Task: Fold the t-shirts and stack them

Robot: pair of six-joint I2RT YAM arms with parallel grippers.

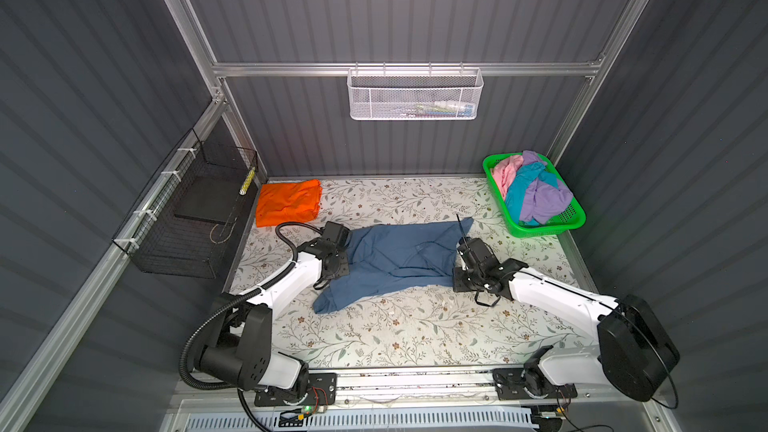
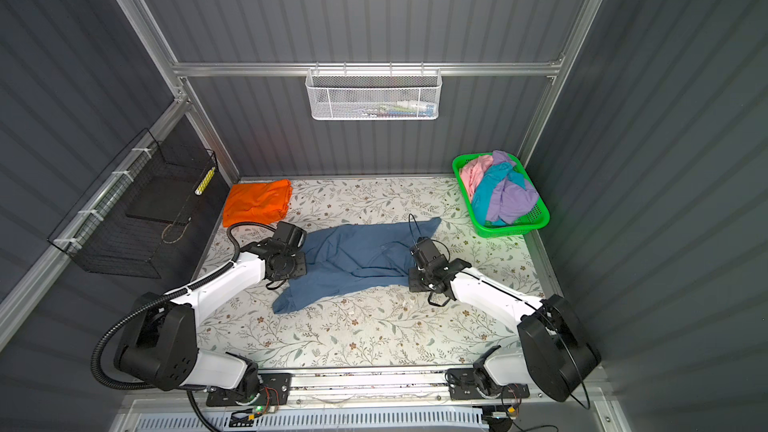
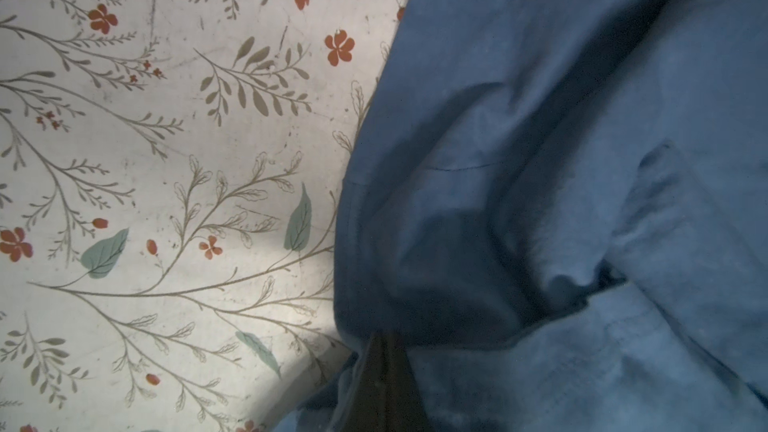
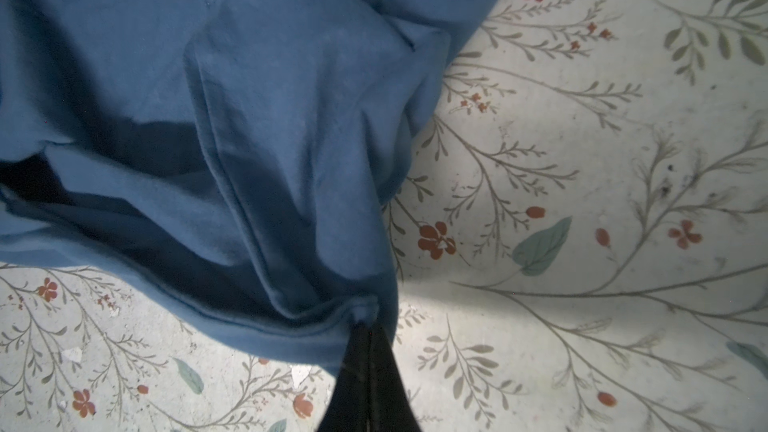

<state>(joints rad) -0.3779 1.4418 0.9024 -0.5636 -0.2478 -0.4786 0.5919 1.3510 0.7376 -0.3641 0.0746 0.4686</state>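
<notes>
A dusty dark blue t-shirt (image 1: 395, 259) (image 2: 353, 255) lies crumpled and stretched across the middle of the floral table in both top views. My left gripper (image 3: 384, 336) is shut on its left edge (image 1: 347, 251). My right gripper (image 4: 368, 326) is shut on a bunched hem at its right edge (image 1: 457, 257). A bright orange t-shirt (image 1: 289, 202) (image 2: 257, 201) lies folded at the back left. Pink (image 1: 505, 170), turquoise (image 1: 519, 189) and lilac (image 1: 544, 197) t-shirts are heaped in the green basket (image 1: 540, 231).
The green basket (image 2: 511, 229) stands at the back right corner. A black wire basket (image 1: 195, 218) hangs on the left wall and a white mesh basket (image 1: 415, 95) on the back rail. Bare floral tabletop (image 1: 395, 326) lies in front of the blue shirt.
</notes>
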